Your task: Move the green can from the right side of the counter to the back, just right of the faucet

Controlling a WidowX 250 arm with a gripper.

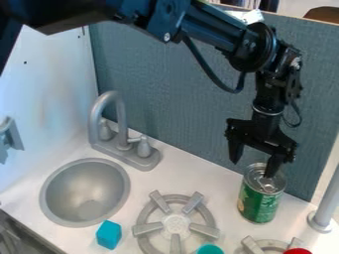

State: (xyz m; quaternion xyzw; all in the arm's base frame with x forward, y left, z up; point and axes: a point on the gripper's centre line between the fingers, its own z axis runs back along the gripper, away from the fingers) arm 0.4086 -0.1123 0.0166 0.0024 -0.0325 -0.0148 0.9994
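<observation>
Your claw (253, 167) hangs with fingers apart; can (259, 201) upright below, near burner (176, 224). One finger overlaps lid, other sits outside; lower off-centre and you could tip can.

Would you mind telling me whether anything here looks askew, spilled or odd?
Nothing looks spilled or toppled, but the open gripper sits off-centre: one finger appears over the upright green can, not beside it.

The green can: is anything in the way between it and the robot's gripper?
No, nothing visible stands between the gripper and the green can. One fingertip already shows over its lid, but I can't tell if they touch.
</observation>
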